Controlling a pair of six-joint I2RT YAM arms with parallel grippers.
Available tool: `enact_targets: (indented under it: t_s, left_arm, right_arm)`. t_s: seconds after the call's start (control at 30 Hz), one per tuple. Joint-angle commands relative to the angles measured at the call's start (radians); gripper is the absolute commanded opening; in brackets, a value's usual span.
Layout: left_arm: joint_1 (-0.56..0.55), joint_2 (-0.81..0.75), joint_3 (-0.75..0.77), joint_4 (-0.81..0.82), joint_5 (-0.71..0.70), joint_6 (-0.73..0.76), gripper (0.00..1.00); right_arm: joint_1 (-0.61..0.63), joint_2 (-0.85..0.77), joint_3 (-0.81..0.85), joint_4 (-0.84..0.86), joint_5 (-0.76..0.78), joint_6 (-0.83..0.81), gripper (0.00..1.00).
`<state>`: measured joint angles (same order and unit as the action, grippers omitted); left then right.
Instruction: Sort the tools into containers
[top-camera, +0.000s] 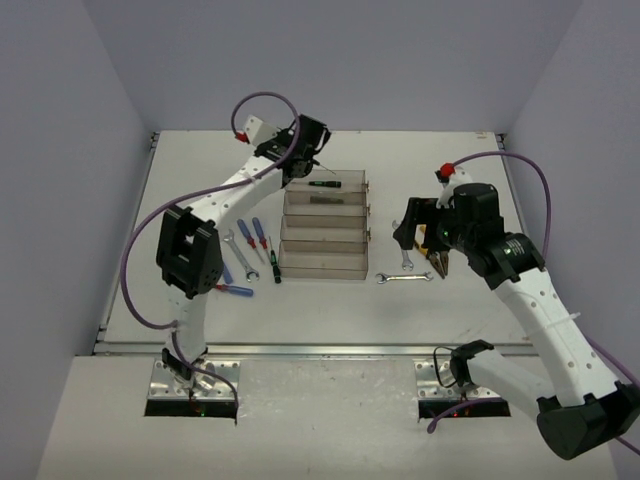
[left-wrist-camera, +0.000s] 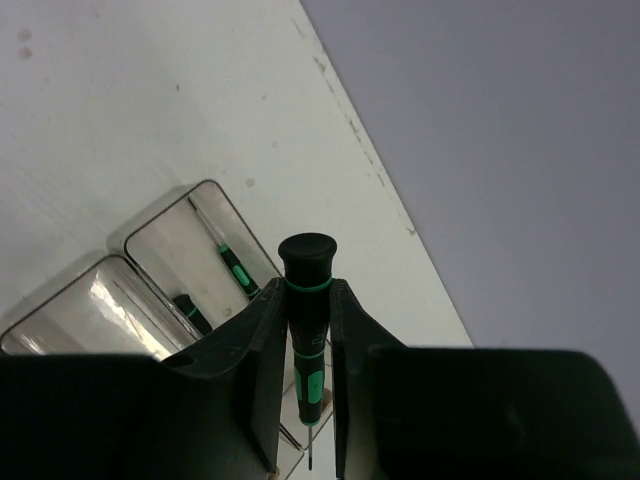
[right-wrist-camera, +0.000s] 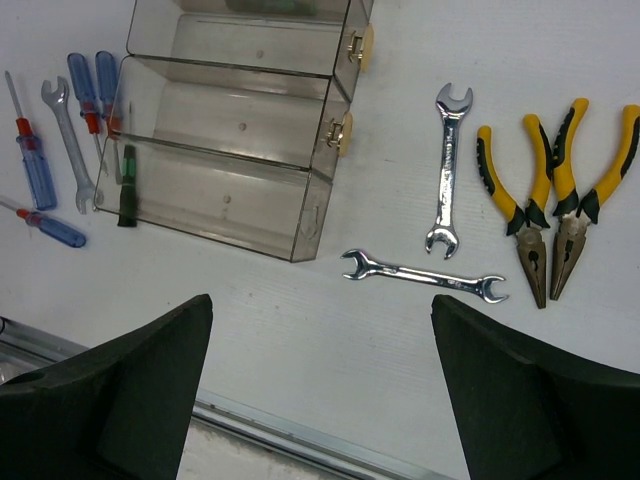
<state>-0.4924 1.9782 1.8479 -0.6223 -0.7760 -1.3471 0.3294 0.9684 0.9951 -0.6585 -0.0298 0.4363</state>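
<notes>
1. Four clear containers (top-camera: 325, 271), joined in a row, stand on a white counter (top-camera: 470, 160). Pale lilac-grey walls (top-camera: 350, 60) enclose it on three sides, and a metal rail (top-camera: 330, 349) runs along the near edge.
2. The left fingers (left-wrist-camera: 262, 360) are closed on a black screwdriver with green bands (left-wrist-camera: 305, 330), held by the left end of the farthest container. A matching screwdriver (left-wrist-camera: 236, 268) lies inside that container.
3. The right fingers (right-wrist-camera: 130, 390) stand spread wide and grip nothing. They hang above the counter near two silver wrenches (right-wrist-camera: 447, 170) and two yellow-and-black pliers (right-wrist-camera: 527, 225), which lie right of the containers.
4. Left of the containers lie blue-and-red screwdrivers (top-camera: 244, 230), a single wrench (top-camera: 240, 255) and a third black-green screwdriver (top-camera: 275, 268).
5. Markings on the tools are too small to read.
</notes>
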Motion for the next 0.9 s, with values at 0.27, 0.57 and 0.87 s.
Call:
enact_targets:
  t_s: [0.27, 0.57, 0.87]
  left_arm:
    - [-0.061, 0.172, -0.041, 0.108, -0.019, -0.397, 0.0]
    - [-0.053, 0.229, -0.052, 0.187, 0.002, -0.398, 0.06]
    - [-0.051, 0.204, -0.087, 0.214, 0.066, -0.365, 0.75]
  right_arm:
    - [-0.004, -0.044, -0.001, 0.033, -0.004, -0.005, 0.9]
    - [-0.004, -0.046, -0.006, 0.033, -0.017, -0.01, 0.9]
    - [-0.003, -0.049, -0.001, 0.033, -0.018, -0.011, 0.9]
